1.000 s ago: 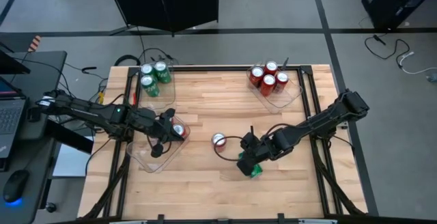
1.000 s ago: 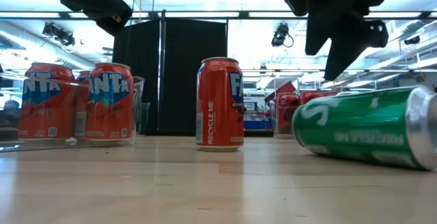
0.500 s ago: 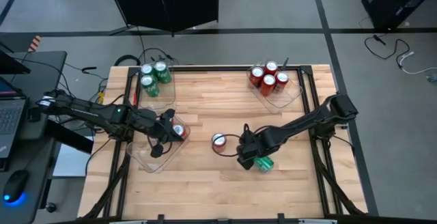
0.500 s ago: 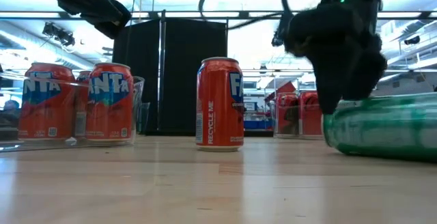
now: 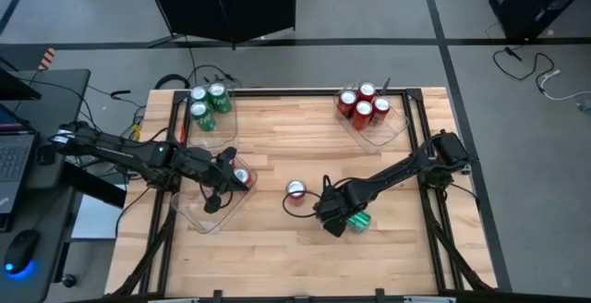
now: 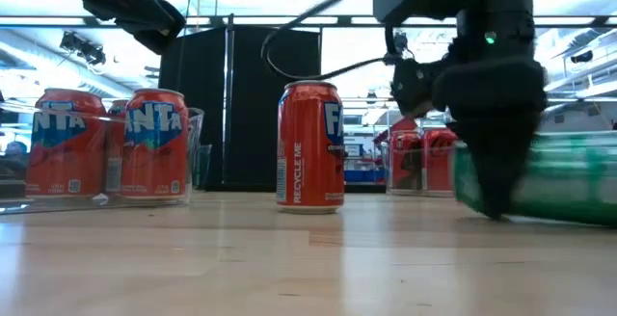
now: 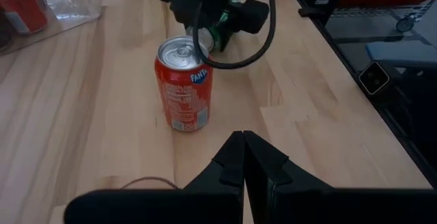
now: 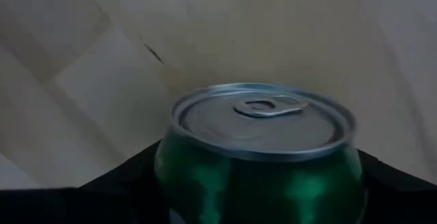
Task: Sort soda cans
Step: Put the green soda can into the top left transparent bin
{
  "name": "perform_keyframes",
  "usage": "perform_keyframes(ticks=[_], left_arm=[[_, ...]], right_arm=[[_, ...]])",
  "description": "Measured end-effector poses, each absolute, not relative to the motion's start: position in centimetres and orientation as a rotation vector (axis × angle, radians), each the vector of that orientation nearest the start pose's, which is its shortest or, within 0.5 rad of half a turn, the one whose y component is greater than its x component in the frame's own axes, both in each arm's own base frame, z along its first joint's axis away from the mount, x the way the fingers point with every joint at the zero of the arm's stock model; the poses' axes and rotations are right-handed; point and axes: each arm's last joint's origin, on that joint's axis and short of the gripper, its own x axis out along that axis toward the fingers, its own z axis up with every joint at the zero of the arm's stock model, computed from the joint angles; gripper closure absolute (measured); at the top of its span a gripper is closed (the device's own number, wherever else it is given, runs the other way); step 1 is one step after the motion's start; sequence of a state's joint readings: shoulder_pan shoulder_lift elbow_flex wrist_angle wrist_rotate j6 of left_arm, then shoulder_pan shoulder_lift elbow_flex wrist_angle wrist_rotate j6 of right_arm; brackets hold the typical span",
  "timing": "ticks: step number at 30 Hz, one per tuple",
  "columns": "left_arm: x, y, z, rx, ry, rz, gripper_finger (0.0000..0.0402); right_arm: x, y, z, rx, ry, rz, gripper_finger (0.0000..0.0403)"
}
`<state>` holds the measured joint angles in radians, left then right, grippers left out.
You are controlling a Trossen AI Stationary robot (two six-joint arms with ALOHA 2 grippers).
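Nearby, upright red can (image 5: 295,189) beside green can (image 5: 357,220)

A robotics lab: a wooden table (image 5: 277,146) stands on grey carpet, cables (image 5: 526,63) trail over the floor right of the right gripper (image 5: 334,220), and a laptop (image 5: 14,146) sits beyond the left arm.

Wooden slatted surface (image 5: 277,146) carried: three clear trays (image 5: 224,123) (image 5: 392,129) (image 5: 199,212); one upright red can (image 5: 295,190); one green can (image 5: 356,221) lying on its side nearby.
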<state>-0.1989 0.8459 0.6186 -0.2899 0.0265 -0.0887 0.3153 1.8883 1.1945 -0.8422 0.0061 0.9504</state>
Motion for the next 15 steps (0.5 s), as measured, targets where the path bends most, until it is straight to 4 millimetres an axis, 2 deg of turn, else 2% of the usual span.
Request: perform_keyframes(ticks=[5, 10, 12, 15], left_arm=[[17.8, -3.7, 25.7, -0.042, 0.516, -0.197, 0.0394], [17.8, -3.7, 25.8, -0.045, 0.507, -0.196, 0.0394], [18.0, -3.7, 26.1, -0.055, 0.474, -0.193, 0.0394], [18.2, -3.7, 26.6, -0.071, 0.413, -0.19, 0.0394]], right_arm=[[31.6, 9.5, 18.5, 0.395, 1.242, -0.523, 0.0113], [30.0, 10.0, 22.0, 0.255, 0.962, -0.629, 0.0113], [29.3, 10.3, 22.4, 0.216, 0.843, -0.672, 0.0113], [29.1, 10.8, 21.4, 0.186, 0.686, -0.702, 0.0113]])
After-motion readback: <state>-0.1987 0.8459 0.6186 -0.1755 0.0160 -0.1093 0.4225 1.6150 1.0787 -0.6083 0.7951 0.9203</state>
